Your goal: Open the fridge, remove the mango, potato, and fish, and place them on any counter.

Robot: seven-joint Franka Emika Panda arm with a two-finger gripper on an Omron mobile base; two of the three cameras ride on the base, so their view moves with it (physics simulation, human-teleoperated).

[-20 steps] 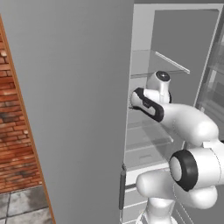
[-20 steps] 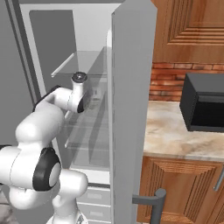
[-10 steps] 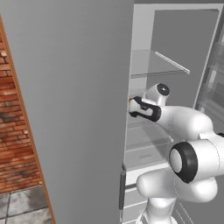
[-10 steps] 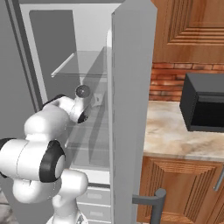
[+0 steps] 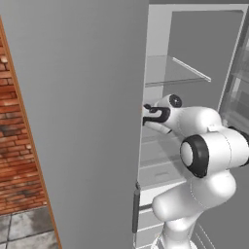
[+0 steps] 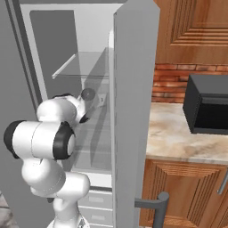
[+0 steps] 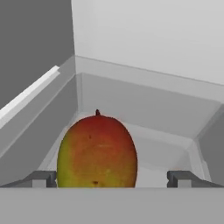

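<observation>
While its jaws stand wide apart, the gripper [image 7: 112, 178] straddles the mango [image 7: 97, 152] inside the fridge [image 6: 133, 111], holding nothing; white walls close in behind.

Base views flank fridge [image 5: 97, 97] interior; hand view close inside.

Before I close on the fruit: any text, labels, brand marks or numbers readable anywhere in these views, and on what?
None readable.
Fridge door and inside walls: plain, no lettering.
Mango: no sticker.
Black microwave on the stone wall counter: no brand or digits legible.
Open gripper and wooden cabinets: unmarked.
</observation>
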